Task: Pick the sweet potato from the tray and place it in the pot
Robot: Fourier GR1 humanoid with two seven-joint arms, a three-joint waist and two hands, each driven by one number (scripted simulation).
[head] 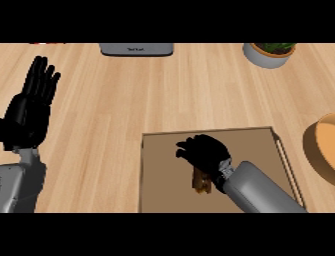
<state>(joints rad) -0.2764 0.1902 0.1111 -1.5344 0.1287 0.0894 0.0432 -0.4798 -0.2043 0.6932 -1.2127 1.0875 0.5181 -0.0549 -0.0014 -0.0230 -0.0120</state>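
Observation:
The sweet potato (201, 183), brown and elongated, lies on the brown tray (258, 145) at the lower middle. Most of it is hidden beneath my right hand (208, 156). That hand is over it with fingers curled down round its upper end, and only the lower end shows beside the wrist. The pot (334, 150), tan with an orange inside, stands right of the tray, cut by the view's right edge. My left hand (31, 107) rests open at the left, fingers up, well away from the tray.
A grey appliance (137, 49) sits at the counter's far edge. A potted plant (270, 53) in a pale pot stands at the far right. Bare wooden counter (148, 95) lies between these and the tray.

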